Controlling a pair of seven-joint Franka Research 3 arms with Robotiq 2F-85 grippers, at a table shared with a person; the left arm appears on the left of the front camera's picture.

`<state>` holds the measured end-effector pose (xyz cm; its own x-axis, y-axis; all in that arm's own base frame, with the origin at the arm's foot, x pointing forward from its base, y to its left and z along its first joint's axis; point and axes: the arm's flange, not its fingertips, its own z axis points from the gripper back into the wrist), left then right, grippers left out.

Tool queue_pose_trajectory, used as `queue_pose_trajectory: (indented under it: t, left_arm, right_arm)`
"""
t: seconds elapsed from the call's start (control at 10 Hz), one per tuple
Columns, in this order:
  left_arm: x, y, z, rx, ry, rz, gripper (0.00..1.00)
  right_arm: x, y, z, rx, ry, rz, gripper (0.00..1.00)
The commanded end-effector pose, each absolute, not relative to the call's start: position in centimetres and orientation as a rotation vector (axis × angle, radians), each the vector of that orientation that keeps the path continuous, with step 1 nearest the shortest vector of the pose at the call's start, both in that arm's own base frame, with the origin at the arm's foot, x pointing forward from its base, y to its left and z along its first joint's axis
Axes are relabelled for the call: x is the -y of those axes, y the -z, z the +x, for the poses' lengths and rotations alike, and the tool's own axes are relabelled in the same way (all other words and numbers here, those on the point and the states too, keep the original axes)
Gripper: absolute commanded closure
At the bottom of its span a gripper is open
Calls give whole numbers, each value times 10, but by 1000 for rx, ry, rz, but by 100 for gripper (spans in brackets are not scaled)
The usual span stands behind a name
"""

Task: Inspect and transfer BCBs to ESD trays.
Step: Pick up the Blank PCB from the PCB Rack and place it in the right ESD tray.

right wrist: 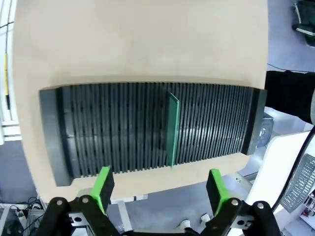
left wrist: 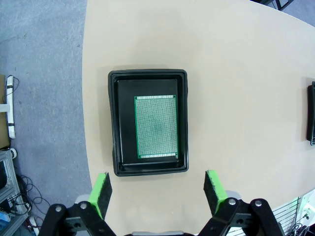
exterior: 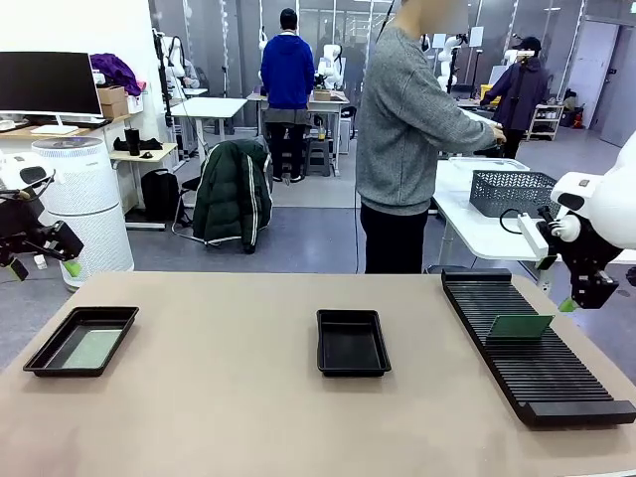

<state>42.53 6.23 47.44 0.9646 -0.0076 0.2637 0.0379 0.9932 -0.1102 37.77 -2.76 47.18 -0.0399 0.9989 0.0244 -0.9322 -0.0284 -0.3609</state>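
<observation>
**While both jaws stand wide, one board waits in the rack**

Since nothing is clamped between either pair of green pads, both grippers are judged free. The right gripper (right wrist: 160, 189) is spread wide and held above the ribbed rack (right wrist: 98, 128), to the right of the empty tray (exterior: 353, 370). Its pads are lined up either side of the upright BCB (right wrist: 172, 129), which is stood on edge in a slot. That seat is thought to leave the board's top edge offered for a pinch. The left gripper (left wrist: 157, 191) is likewise spread and hung well to the left of the empty tray, over the second ESD tray (left wrist: 112, 123). There a flat BCB (left wrist: 156, 127) is laid face up on the floor, presumably so that it can be inspected from above. The empty tray is judged the likely place for the racked board. A person (exterior: 407, 139) is seen beyond the empty tray, turned aside.
</observation>
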Motion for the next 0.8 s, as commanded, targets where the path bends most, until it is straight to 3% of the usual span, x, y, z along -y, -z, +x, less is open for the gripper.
queue_pose_trajectory:
  t: [0.0,0.7]
  left_arm:
    - [-64,-473,426,271,22,-107,0]
    - [-64,-473,426,271,22,-107,0]
  right_arm:
    - [41,-434,378,346,-1605,-284,0]
    - [62,-386,426,371,-1601,-221,0]
